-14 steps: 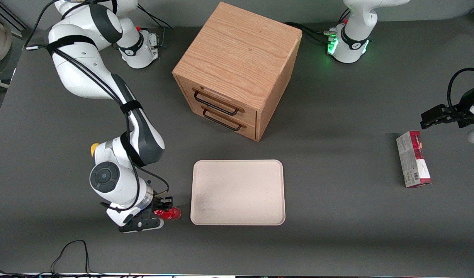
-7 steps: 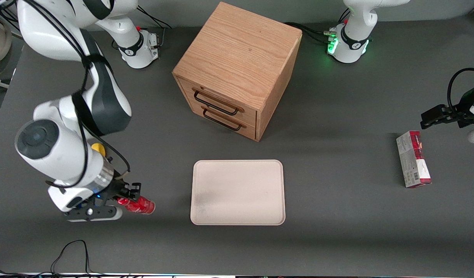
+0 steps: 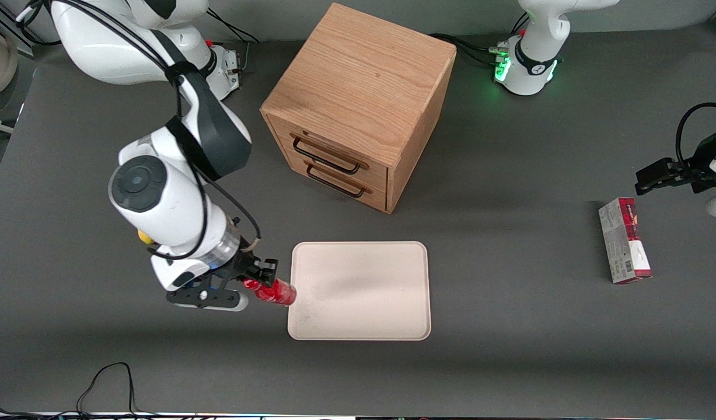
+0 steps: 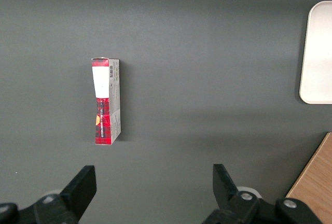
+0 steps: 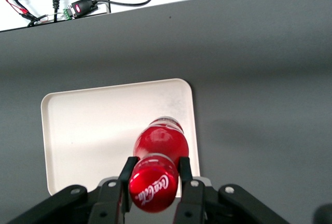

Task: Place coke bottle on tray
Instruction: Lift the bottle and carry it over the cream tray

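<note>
My right gripper [image 3: 254, 284] is shut on the coke bottle [image 3: 273, 291], a small bright red bottle with a red cap, held off the table. The bottle hangs over the edge of the tray [image 3: 363, 291] that faces the working arm's end of the table. The tray is flat, pale beige, with rounded corners. In the right wrist view the gripper [image 5: 154, 175] clamps the bottle [image 5: 158, 154] just under the red cap, both fingers pressed on it, with the tray [image 5: 88, 130] below it. The tray's corner also shows in the left wrist view [image 4: 317, 53].
A wooden two-drawer cabinet [image 3: 358, 105] stands farther from the front camera than the tray. A red-and-grey box [image 3: 623, 240] lies toward the parked arm's end; it also shows in the left wrist view [image 4: 106, 101]. A small yellow object [image 3: 143, 237] peeks out beside the working arm's wrist.
The gripper lifted the coke bottle off the table, swung away from the tray, then came back; the bottle now hangs over the tray's edge.
</note>
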You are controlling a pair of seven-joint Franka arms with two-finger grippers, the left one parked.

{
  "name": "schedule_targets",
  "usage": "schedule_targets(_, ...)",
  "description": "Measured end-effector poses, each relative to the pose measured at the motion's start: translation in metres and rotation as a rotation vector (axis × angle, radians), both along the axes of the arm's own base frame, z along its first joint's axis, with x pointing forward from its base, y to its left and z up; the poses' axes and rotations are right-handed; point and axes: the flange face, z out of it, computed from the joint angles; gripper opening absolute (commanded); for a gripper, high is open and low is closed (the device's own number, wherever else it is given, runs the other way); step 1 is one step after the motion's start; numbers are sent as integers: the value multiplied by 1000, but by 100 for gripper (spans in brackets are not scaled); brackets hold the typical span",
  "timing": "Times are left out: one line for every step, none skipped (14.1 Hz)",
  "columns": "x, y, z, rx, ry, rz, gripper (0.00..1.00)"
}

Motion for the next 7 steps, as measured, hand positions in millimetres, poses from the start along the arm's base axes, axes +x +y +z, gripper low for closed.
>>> schedule_targets(1, 2, -4, 5, -3, -7, 0)
schedule_targets(4, 3, -11, 10, -8, -14, 0)
schedule_targets(7, 4, -23, 7, -16, -21, 0)
schedule_targets(10, 6, -36, -10, -27, -29, 0)
schedule_targets(12, 9, -53, -32, -34, -40, 0)
schedule_targets(13, 15, -70, -53, -37, -46, 0)
schedule_targets(14, 20, -85, -68, -37, -45, 0)
